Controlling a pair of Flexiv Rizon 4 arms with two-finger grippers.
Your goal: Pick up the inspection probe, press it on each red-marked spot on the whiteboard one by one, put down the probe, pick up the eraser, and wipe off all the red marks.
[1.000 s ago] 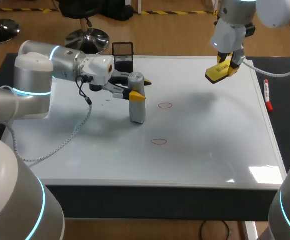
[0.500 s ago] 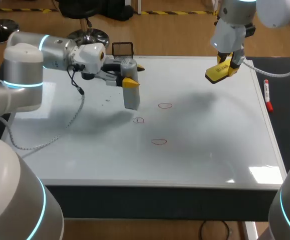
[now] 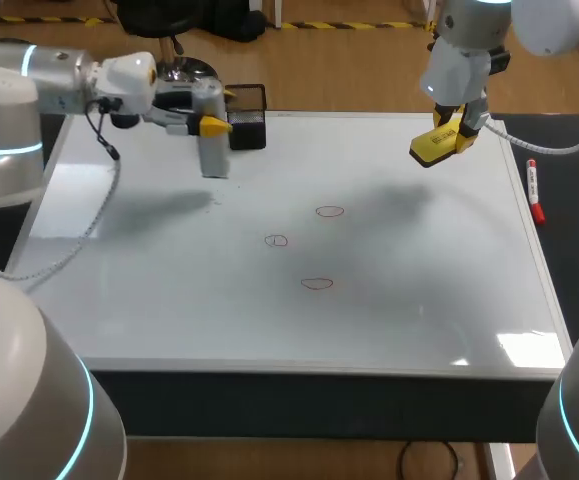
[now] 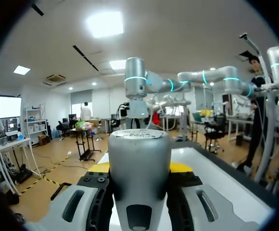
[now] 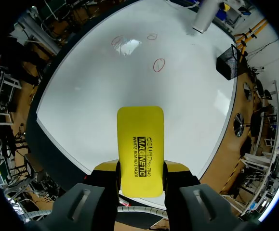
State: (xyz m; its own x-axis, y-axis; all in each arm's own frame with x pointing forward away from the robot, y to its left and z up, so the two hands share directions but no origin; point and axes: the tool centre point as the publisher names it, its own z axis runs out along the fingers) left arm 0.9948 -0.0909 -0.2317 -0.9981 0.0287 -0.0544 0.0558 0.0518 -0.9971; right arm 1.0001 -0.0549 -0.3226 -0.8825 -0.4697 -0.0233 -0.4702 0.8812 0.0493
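The left hand [image 3: 212, 118] is clamped on the grey probe [image 3: 212, 150], held upright over the whiteboard [image 3: 419, 260] at its far left, just beside a black mesh basket [image 3: 247, 115]. The right hand [image 3: 447, 140] grips the yellow eraser [image 5: 140, 144], black print on its face, above the far right edge. Three red rings [image 3: 330, 211] lie mid-board, well apart from both hands, bare board all around. A red marker [image 3: 535, 195] lies beyond the right edge
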